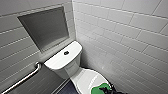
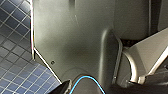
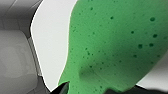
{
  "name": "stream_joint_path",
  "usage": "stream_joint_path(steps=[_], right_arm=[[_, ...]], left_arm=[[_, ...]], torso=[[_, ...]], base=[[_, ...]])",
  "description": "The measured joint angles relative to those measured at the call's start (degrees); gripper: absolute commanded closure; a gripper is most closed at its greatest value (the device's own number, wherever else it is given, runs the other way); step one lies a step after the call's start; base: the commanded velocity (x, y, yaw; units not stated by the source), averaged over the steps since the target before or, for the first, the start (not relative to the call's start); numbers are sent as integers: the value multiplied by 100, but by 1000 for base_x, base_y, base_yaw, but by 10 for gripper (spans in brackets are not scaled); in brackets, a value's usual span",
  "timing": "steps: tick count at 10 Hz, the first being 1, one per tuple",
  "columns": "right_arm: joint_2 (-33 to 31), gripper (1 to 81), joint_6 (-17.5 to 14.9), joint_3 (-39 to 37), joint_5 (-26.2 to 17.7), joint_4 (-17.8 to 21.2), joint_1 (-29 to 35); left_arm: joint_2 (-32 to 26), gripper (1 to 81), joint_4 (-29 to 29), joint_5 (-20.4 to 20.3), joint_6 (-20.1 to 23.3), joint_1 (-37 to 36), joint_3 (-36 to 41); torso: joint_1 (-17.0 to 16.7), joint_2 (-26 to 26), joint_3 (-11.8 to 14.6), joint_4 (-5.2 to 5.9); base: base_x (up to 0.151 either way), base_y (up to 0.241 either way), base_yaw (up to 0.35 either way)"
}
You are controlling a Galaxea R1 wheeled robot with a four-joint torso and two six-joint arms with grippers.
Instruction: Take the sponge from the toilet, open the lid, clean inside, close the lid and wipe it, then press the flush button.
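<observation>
Fingertips [image 3: 62, 88] of the right gripper [image 1: 109, 89] are open at the small bright green flat sponge [image 1: 96, 90], which rests on the front end of the white glossy oval lid [image 1: 83, 79], shut over the white ceramic toilet [image 1: 65, 67]. On the toilet's tank top sits the small dark round flush button [image 1: 66, 53]. Behind the toilet is a grey recessed wall niche [image 1: 46, 27]. A metal grab bar [image 1: 25, 77] runs alongside, and a white tiled wall [image 1: 125, 42] crowds the toilet's other side.

The sponge [image 3: 112, 45] is bright green, speckled with darker green pores. The toilet [image 1: 65, 60] and its lid [image 1: 85, 79] are glossy white; the flush button [image 1: 66, 52] is dark. The wall tiles [image 1: 120, 30] are pale grey in a brick pattern. The floor [image 2: 15, 50] is small deep-blue squares with light grout.
</observation>
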Motion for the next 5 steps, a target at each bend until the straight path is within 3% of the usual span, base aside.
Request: stream_joint_path(steps=[5], right_arm=[[96, 10, 0, -172, 68, -116, 56]], left_arm=[[0, 10, -5, 24, 0, 0, 0]], torso=[[2, 2, -168, 0]], base=[[0, 0, 0]])
